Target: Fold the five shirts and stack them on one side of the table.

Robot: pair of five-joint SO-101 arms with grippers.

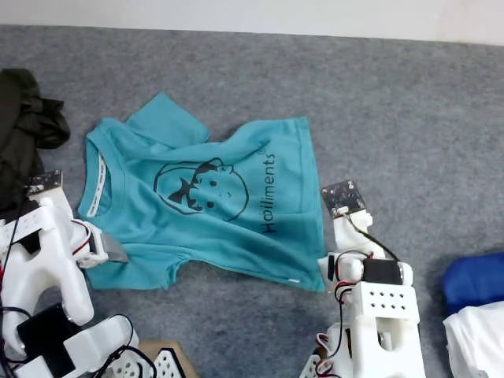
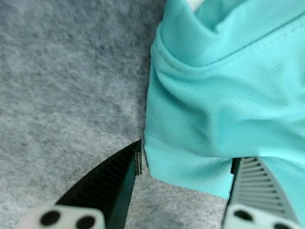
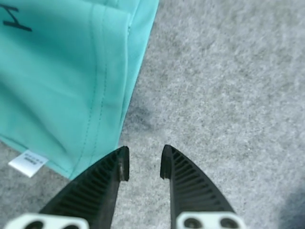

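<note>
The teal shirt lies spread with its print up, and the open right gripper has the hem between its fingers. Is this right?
Not quite. The right wrist view shows the open right gripper with only grey table between its fingers; the hem of the teal shirt lies beside them. The rest holds.

Teal shirt [image 1: 236,228] flat on grey table [image 1: 394,102]

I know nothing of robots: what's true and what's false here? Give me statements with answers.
1. The teal shirt lies spread out, print up. True.
2. The left tool is shut and holds nothing. False: it is open around the shirt's sleeve edge.
3. The right tool is open over the grey table, beside the shirt's hem. True.
4. A red garment lies at the right edge. False: a blue garment and a white garment lie there.
</note>
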